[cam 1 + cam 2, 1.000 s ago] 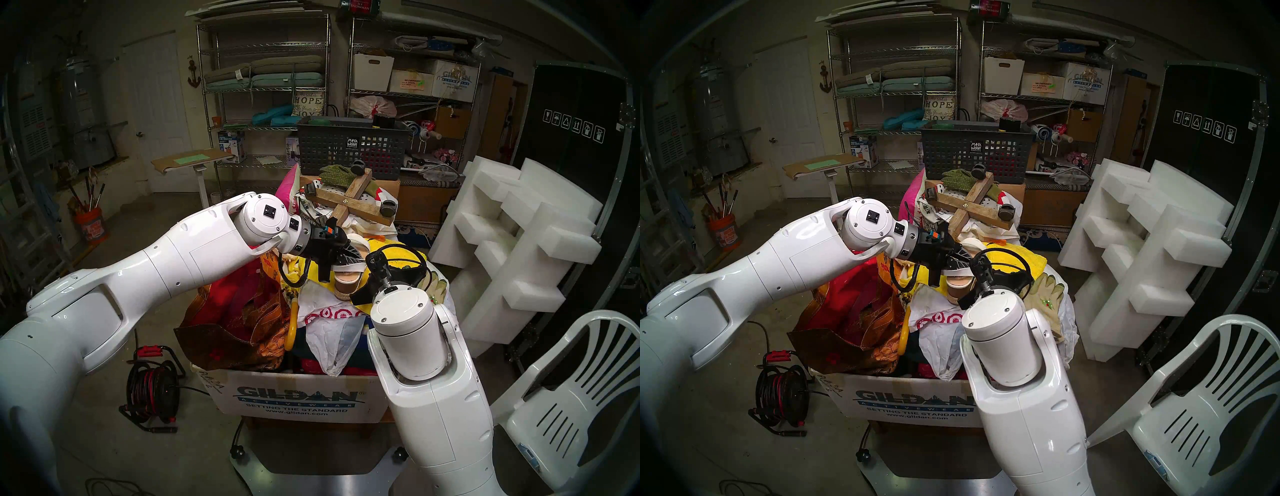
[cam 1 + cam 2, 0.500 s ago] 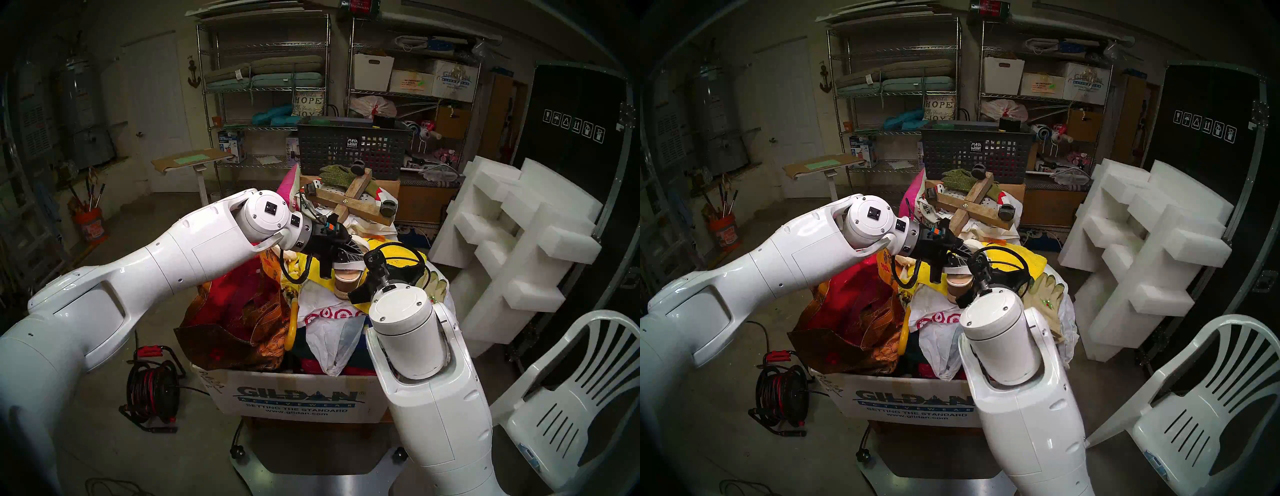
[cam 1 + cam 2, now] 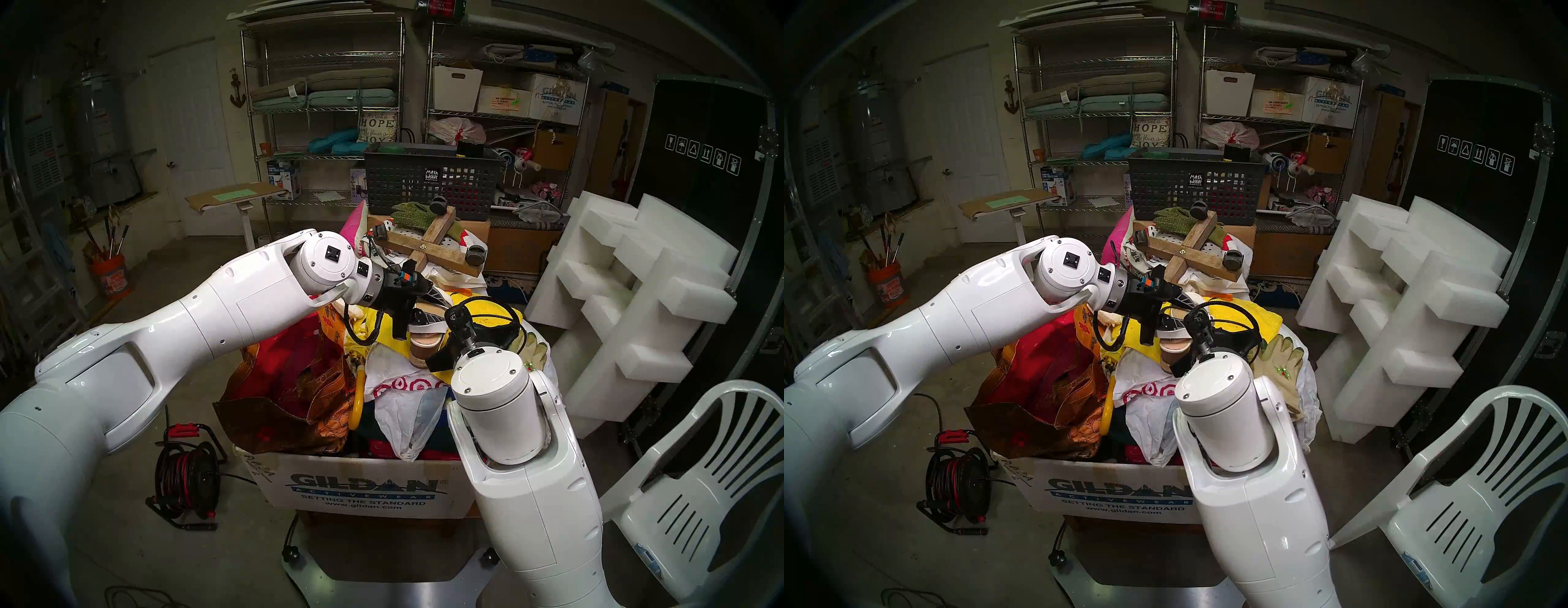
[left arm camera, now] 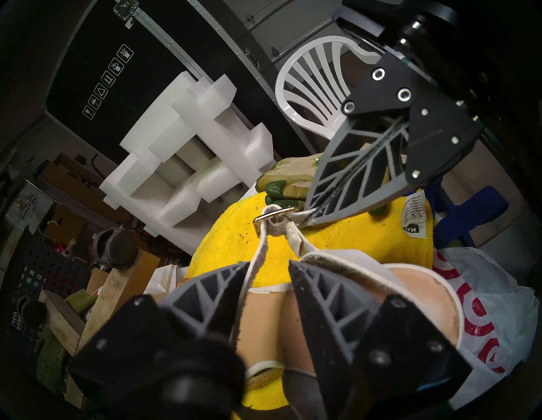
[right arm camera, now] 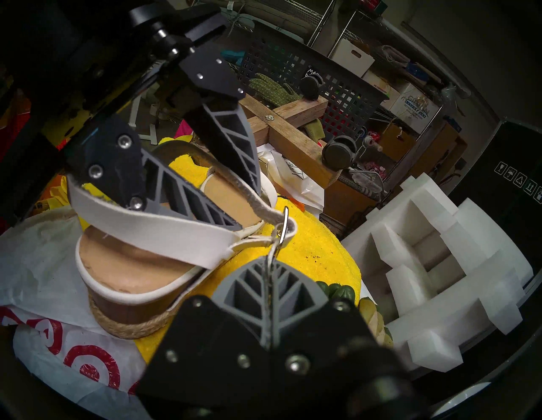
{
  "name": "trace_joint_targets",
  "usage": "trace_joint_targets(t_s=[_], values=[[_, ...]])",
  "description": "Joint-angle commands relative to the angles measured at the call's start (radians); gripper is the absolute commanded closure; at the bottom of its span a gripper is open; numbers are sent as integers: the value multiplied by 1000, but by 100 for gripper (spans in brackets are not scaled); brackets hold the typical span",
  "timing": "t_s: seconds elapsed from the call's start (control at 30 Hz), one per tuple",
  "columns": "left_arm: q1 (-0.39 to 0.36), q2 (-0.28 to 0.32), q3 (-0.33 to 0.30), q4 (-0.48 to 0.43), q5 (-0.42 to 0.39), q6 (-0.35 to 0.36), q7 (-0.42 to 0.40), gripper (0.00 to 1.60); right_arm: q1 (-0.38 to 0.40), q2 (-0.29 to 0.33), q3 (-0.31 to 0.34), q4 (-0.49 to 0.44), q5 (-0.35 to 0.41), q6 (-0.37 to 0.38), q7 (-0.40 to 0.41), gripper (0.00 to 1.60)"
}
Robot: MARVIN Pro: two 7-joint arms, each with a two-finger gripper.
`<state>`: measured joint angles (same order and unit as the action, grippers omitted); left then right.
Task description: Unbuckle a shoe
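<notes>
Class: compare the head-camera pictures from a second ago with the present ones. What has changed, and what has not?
The left gripper has spread its fingers wider around the thin strap without moving off. The right gripper stays shut on the strap end by the buckle, and the sandal has not shifted.

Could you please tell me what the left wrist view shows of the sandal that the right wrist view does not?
Only the left wrist view shows the buckle broadside, with the right gripper pinching the strap end beside it. Only the right wrist view shows the sandal's jute-wrapped sole. Both show the thin ankle strap running between the left gripper's parted fingers, and the yellow towel.
</notes>
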<state>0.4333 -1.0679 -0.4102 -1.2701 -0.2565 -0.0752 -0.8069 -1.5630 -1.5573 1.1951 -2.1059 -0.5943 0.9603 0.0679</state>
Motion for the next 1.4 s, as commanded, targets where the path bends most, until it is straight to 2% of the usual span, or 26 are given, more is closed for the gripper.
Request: trace_joint_targets(t_s=[0.0,0.37,0.43,0.77,1.23,1.37], values=[[-32,-16,-13,9,15,-29,6,60,10,-7,5,-24,-3,0,7,160],[-43,-36,-18,36,37,-69,5,70,4,-6,13,-29,-8,0,19,160],[-46,-42,-19,39,36,-73,0,80,4,-6,13,-30,-10,0,22,160],[-47,-66,-12,55,34,-121,-37,77,3,-6,16,-34,-19,0,41,160],[-45,-75,-17,66,40,-126,-33,70,5,-6,15,-34,-28,0,54,160],[-46,-75,-16,68,41,-129,-33,82,7,-7,12,-33,-27,0,53,160]])
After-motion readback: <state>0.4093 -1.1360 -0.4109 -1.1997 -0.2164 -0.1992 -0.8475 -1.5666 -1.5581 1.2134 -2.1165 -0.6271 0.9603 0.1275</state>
